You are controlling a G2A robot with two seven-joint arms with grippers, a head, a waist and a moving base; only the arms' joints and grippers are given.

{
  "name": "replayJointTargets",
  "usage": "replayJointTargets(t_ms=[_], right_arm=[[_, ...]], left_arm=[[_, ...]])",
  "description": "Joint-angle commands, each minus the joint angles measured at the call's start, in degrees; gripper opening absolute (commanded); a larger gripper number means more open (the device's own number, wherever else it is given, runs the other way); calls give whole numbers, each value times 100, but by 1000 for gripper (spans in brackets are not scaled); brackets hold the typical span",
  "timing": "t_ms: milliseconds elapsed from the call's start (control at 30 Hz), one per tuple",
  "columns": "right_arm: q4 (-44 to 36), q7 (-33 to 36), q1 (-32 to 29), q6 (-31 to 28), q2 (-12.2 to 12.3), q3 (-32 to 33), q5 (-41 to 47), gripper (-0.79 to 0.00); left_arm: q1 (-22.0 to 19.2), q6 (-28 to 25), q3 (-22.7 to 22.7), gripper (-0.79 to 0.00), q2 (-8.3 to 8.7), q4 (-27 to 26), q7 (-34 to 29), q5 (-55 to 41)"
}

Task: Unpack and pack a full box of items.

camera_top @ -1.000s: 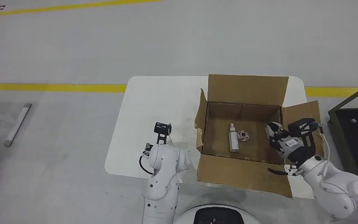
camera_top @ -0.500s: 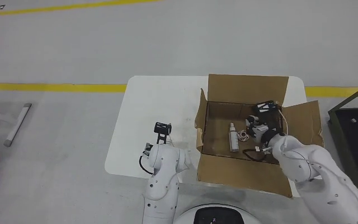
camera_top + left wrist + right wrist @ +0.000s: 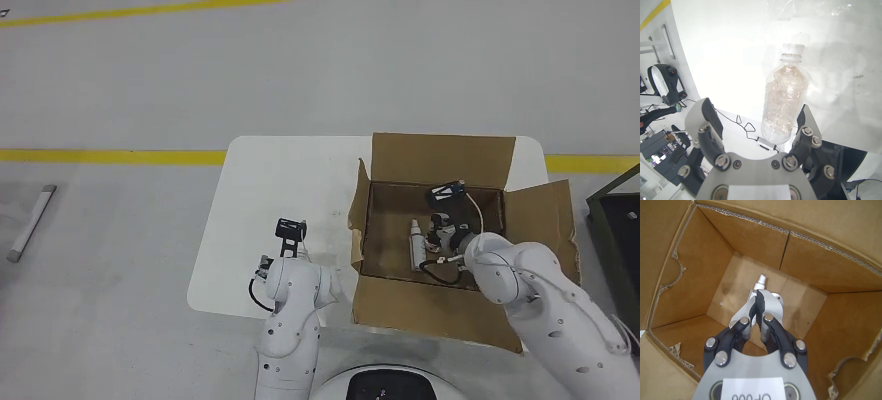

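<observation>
The right gripper [image 3: 758, 298] hangs inside the open cardboard box [image 3: 440, 160] with its 2 fingers pressed together at the tips, holding nothing. Straight beneath it, on the box floor, lies a white spray bottle [image 3: 761, 282], with its nozzle toward the box's far wall. Just beside the bottle sits a small pale round item [image 3: 779, 299], partly hidden by the fingers. I cannot tell whether the gripper touches either one.

The left gripper [image 3: 756, 108] is spread wide over the white surface [image 3: 270, 190], left of the box and nearer the near edge. A clear plastic bottle [image 3: 785, 98] with a white cap shows between its fingers, its base close against 1 of them and its cap pointing away. The bottle is crinkled, see-through and not clamped.

The box covers the right half of the surface, from far edge to near edge. Its 4 flaps are folded outward, their corrugated edges torn in places. Bare brown floor shows around the 2 items, out to the walls. The left half of the surface shows plain white top.
</observation>
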Motion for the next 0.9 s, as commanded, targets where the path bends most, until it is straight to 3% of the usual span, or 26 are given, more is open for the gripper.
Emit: replayJointTargets(t_ms=[0, 167, 400, 467, 533, 567, 867], right_arm=[[0, 0, 0, 0, 0, 0, 0, -785], [1, -28, -63, 31, -1, -36, -154, -785], [589, 355, 346, 977, -178, -666, -231, -785], [757, 434, 548, 1222, -244, -874, -291, -646], [936, 489, 723, 1360, -304, -1037, -290, -613], [1036, 501, 794, 1430, -332, -1098, -283, -548], [1687, 495, 1202, 1501, -500, -1422, -272, -514]], left_arm=[[0, 0, 0, 0, 0, 0, 0, 0], [0, 0, 0, 0, 0, 0, 0, 0], [0, 0, 0, 0, 0, 0, 0, 0], [0, 0, 0, 0, 0, 0, 0, 0], [0, 0, 0, 0, 0, 0, 0, 0], [0, 0, 0, 0, 0, 0, 0, 0], [0, 0, 0, 0, 0, 0, 0, 0]])
